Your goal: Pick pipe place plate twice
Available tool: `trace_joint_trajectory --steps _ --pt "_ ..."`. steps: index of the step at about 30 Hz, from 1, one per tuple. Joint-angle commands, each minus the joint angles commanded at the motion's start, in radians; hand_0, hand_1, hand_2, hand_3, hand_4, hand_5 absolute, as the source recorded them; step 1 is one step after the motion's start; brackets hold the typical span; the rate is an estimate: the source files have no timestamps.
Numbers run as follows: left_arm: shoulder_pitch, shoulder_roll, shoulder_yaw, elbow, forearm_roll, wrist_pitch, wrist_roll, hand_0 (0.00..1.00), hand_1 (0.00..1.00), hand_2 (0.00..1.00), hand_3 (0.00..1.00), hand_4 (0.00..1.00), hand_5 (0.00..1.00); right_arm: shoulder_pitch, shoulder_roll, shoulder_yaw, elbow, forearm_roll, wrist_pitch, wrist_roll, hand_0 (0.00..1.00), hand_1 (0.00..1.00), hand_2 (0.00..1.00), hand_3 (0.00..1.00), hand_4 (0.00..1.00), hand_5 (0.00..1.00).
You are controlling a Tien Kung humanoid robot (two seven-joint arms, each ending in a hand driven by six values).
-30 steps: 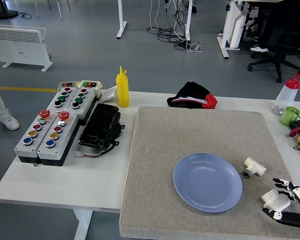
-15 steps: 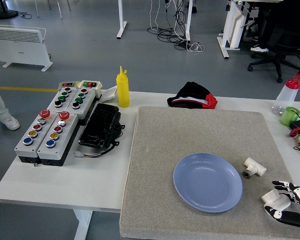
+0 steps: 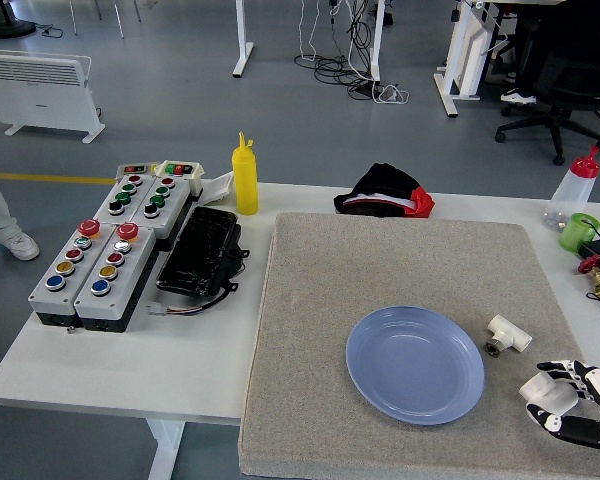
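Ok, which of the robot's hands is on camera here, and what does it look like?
Only the right hand shows, at the lower right corner. It has five slim jointed fingers in black with white segments, giving a banded look, on a black palm. No cables or markings are clear at this size. The left arm is out of view.

I see only the right hand [image 3: 572, 402], low at the tabletop's near right corner, its arm entering from the right edge. Fingers [image 3: 565, 370] curled around a white pipe piece [image 3: 545, 393], thumb underneath. Left arm not visible from my view.
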Motion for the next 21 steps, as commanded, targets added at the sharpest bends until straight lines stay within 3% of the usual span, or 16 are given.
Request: trace_joint_trajectory --steps 13,21 --pt "0.003 0.000 0.003 0.000 -0.005 0.001 0.000 0.612 0.613 0.719 0.744 0.549 0.998 0.059 -0.007 -0.078 0.109 0.025 -0.082 0.051 0.320 0.465 0.544 0.656 0.631 0.094" --pt "0.000 0.001 0.006 0.000 -0.006 0.001 -0.001 0.612 0.611 0.718 0.739 0.550 0.998 0.123 0.013 -0.210 0.085 0.023 -0.086 0.065 0.344 0.483 0.548 0.657 0.639 0.104"
